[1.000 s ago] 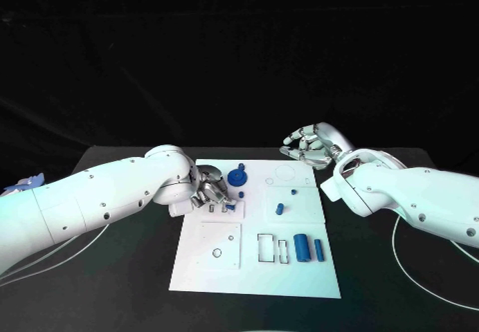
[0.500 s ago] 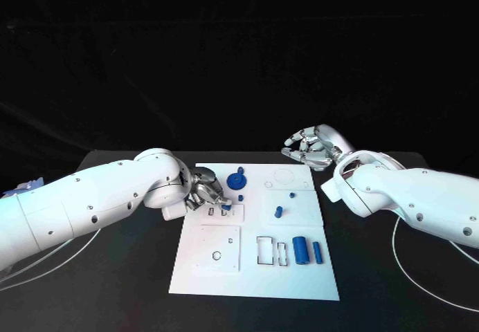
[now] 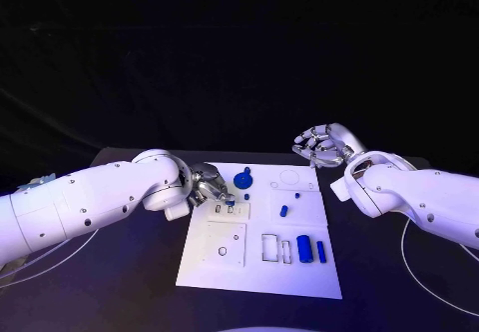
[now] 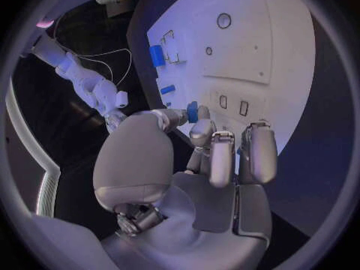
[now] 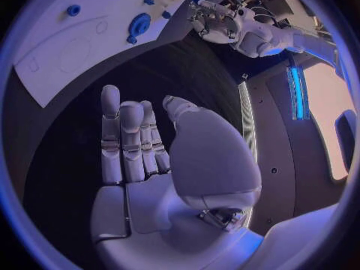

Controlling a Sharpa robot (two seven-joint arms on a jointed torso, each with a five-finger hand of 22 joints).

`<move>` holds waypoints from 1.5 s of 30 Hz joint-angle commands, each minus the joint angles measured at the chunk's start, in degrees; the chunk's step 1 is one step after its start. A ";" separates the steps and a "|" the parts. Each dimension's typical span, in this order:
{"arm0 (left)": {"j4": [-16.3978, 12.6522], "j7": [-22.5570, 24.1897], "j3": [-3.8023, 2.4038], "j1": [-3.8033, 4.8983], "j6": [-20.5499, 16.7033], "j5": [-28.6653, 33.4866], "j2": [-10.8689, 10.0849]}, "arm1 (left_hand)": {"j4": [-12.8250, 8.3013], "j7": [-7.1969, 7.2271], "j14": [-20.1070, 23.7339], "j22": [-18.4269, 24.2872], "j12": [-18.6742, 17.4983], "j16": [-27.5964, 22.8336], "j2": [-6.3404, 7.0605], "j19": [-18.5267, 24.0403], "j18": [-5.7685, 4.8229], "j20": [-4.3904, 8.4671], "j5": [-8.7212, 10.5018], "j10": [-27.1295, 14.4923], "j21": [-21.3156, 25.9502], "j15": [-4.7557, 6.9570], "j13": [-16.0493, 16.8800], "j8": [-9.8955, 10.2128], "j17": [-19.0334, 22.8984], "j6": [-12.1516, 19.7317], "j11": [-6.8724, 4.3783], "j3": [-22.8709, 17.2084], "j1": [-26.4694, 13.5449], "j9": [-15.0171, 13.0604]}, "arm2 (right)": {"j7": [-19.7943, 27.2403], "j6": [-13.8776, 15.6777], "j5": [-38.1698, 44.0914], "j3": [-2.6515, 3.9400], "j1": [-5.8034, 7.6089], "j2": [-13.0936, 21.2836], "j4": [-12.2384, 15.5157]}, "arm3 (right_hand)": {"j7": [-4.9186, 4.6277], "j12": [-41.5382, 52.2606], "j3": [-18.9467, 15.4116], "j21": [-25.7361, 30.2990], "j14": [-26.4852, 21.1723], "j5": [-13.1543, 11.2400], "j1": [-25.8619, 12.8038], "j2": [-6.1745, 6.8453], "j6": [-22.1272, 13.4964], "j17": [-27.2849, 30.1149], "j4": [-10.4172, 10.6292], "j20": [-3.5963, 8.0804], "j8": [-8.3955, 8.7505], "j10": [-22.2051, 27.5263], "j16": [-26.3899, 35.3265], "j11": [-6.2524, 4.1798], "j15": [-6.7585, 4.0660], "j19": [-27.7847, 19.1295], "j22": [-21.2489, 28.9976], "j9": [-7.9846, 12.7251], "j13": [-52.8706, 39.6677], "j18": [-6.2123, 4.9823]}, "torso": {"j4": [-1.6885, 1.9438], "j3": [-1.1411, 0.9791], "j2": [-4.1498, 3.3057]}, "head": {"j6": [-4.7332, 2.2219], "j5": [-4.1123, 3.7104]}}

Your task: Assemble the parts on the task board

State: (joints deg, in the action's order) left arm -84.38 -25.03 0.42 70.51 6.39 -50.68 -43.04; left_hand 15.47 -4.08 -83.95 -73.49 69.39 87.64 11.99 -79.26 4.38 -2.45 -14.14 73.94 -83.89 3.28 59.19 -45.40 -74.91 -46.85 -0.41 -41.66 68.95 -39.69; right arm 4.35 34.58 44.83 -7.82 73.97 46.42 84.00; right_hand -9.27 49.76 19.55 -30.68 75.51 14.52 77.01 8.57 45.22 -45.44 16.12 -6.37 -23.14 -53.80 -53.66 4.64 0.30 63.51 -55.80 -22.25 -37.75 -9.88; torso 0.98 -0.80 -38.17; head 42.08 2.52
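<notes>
Both arms are sitting almost where they were a second ago; only the view is shifting a little. Left hand is hovering at the task board's left edge, its fingers pinching a small blue part. Right hand is hanging off the board's far right corner over the bench, fingers partly curled, holding nothing. Other blue parts are lying on the board.

white task board lies on black table.

parts on task board (mid-table)
</notes>
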 commanded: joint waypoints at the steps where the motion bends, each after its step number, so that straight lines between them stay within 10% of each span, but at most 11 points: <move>1: 0.10 1.23 0.19 -0.53 -2.79 -4.12 0.36 | -11.08 0.24 -5.07 -0.26 0.30 0.29 0.03 -0.56 -0.80 -0.07 -0.43 0.54 -0.28 0.55 0.15 -0.21 -11.55 -0.73 -0.11 -11.32 -0.56 -0.26 | 2.90 -0.96 -1.05 -0.03 -0.25 -0.02 -0.18 | -0.09 -0.64 0.53 1.01 -0.42 0.35 0.08 0.52 0.05 1.28 -0.11 -0.05 -0.35 -0.77 1.78 -0.11 -0.04 0.01 0.78 0.09 0.76 -0.59 | 0.44 0.25 0.78 | 0.31 0.04; 17: 3.14 -0.70 1.57 -1.73 -4.53 -12.92 4.11 | -11.85 0.80 -5.26 -1.94 0.77 0.69 1.08 -1.68 -1.16 0.38 -4.12 1.81 -0.97 1.04 0.81 -0.82 -12.17 -1.73 -0.66 -12.45 -2.46 -1.01 | 5.02 -0.47 -2.73 -0.14 -1.03 -0.24 -0.90 | -1.88 -11.15 3.77 12.86 -5.40 1.19 -0.93 1.82 -2.61 7.09 -0.76 -2.00 -0.96 1.90 21.06 1.94 2.08 -1.97 10.63 1.35 11.75 -0.41 | 0.70 0.52 1.24 | 1.97 0.90; 45: 5.94 -2.51 1.81 -2.48 -1.85 -16.21 6.85 | -12.43 1.39 -5.37 -3.19 0.85 0.95 1.63 -2.47 -1.41 0.74 -7.58 2.60 -1.46 1.49 0.77 -2.06 -12.56 -2.49 -1.20 -13.07 -4.03 -2.01 | 5.92 0.38 -4.56 -0.15 -1.09 0.06 -0.68 | -2.10 -12.05 3.91 14.22 -5.36 1.65 -1.10 1.85 -3.09 7.05 -1.13 -2.31 -1.28 1.93 23.16 2.18 2.33 -1.86 12.07 1.47 13.40 -0.46 | 0.73 0.30 0.96 | 2.88 0.77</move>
State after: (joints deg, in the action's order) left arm -78.53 -27.23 2.24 68.06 3.89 -65.89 -36.38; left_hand 15.63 -3.25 -83.95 -74.94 70.11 88.30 13.65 -81.30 3.49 -1.66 -21.48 76.19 -85.10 4.51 60.01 -47.07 -74.91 -48.31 -1.43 -41.84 65.34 -41.75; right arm 9.54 34.82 40.51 -7.98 72.90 46.46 83.21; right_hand -11.15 37.95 23.34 -16.63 70.40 15.89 75.94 9.90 42.47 -38.40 15.18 -8.21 -24.15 -52.20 -30.70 6.67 2.35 61.67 -43.77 -20.87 -24.39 -9.80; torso 1.67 -0.48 -37.18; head 44.93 3.32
